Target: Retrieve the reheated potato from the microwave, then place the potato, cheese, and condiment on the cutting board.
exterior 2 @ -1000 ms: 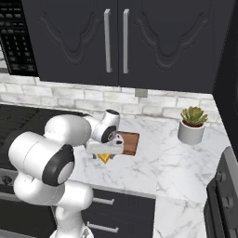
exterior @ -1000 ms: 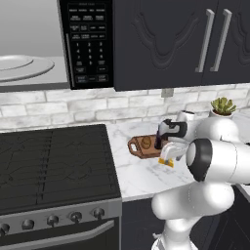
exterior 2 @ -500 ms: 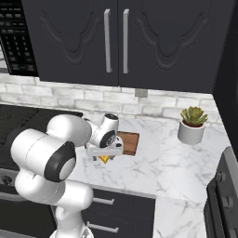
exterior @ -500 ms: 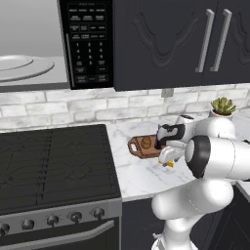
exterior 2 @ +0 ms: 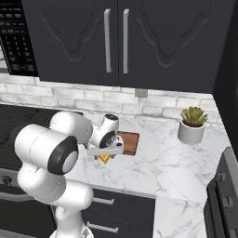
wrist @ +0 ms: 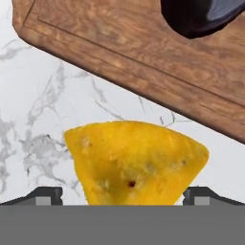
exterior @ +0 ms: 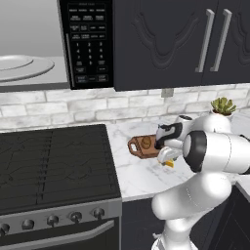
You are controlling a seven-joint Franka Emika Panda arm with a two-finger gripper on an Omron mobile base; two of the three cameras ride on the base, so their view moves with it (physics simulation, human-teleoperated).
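1. Hand: lowered over the bench, fingers spread wide, one tip on either side of the cheese and nothing pinched. In the base views it sits low at the near edge of the board.
2. Cheese: yellow-orange wedge lying flat on the marble bench, just beside the cutting board but apart from it, and between the finger tips.
3. Cutting board: reddish-brown, handle end toward the stove; its rim crosses the hand view diagonally above the cheese.
4. Potato: small brown lump, already resting on the board.
5. Condiment: only a dark rounded shape at the top of the hand view, over the board; judged to be the bottle, already on the board.
6. Microwave: door open, turntable bare.
7. Stage, judged: grasping the cheese, the last item off the board.
8. Risks, judged:
   - The wedge's slanted sides may squirm out as the fingers close.
   - The wedge is low and flat, so a closure made too high would slip over it.
   - The carry to the board is short, so the hand or wedge could knock the condiment over or roll the potato.
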